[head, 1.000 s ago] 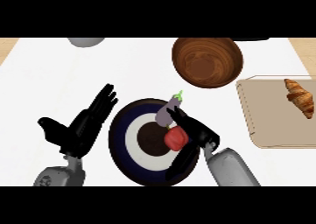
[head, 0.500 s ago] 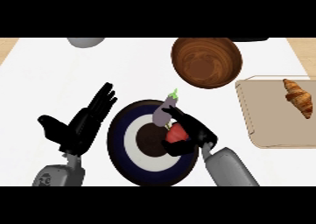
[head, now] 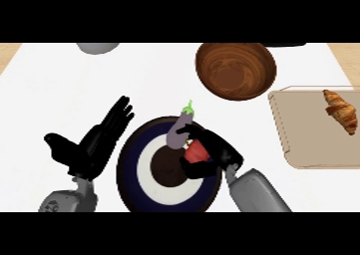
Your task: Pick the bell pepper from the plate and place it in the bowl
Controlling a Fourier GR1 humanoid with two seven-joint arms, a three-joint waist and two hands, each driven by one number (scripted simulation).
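Right robot hand point(head: 224, 153) curls round the red bell pepper point(head: 196, 152) over the plate point(head: 129, 167).

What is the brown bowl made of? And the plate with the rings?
The bowl looks like wood: it is brown with darker grain streaks and a dull finish. The plate is probably glazed ceramic, with a smooth dark blue rim and a white ring, but its look alone cannot settle that.

Bowl point(head: 235, 70) behind plate point(head: 128, 164), croissant point(head: 341, 110) on board point(head: 307, 137) at right.

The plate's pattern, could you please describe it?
The plate has concentric rings: navy outer, white band, brown centre; head view.
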